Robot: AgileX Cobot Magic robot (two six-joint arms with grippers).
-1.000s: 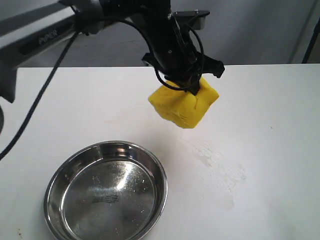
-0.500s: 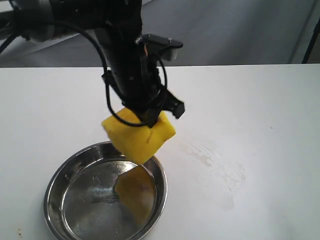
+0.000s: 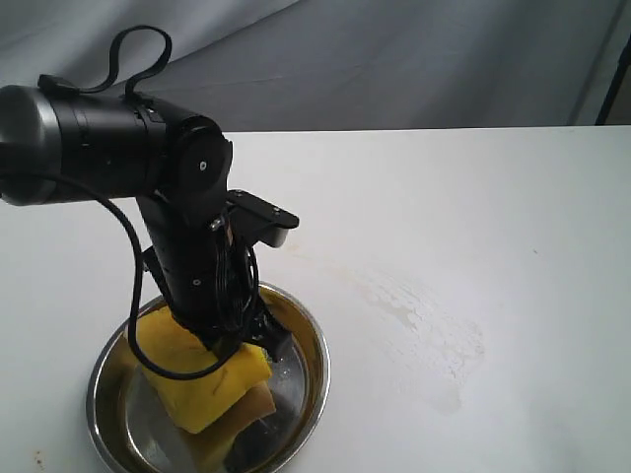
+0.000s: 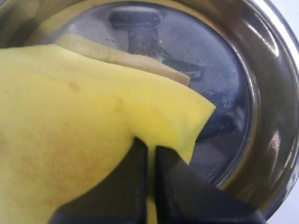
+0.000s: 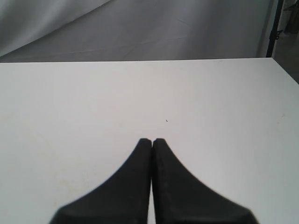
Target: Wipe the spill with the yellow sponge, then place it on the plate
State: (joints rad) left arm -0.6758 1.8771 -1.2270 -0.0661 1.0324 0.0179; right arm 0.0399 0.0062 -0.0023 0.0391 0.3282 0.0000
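The yellow sponge (image 3: pixel 202 379) (image 4: pixel 70 126) sits low inside the plate (image 3: pixel 314 345) (image 4: pixel 275 93) at the front left of the table, its reflection showing in the steel base. My left gripper (image 3: pixel 237 345) (image 4: pixel 152 149) is shut on the sponge, the foam pinched thin between the black fingers. No amber spill shows; only a faint wet smear (image 3: pixel 429 330) marks the table to the right of the plate. My right gripper (image 5: pixel 152 141) is shut on nothing above bare white table and is out of the exterior view.
The left arm (image 3: pixel 108 148) with its looping cable stands over the plate's back half. White table (image 3: pixel 473 197) stretches back to a grey curtain. A dark stand (image 3: pixel 619 69) rises at the far right edge.
The left arm has swung left and down, carrying the sponge from above the table's middle into the plate. The right gripper shows no earlier view.
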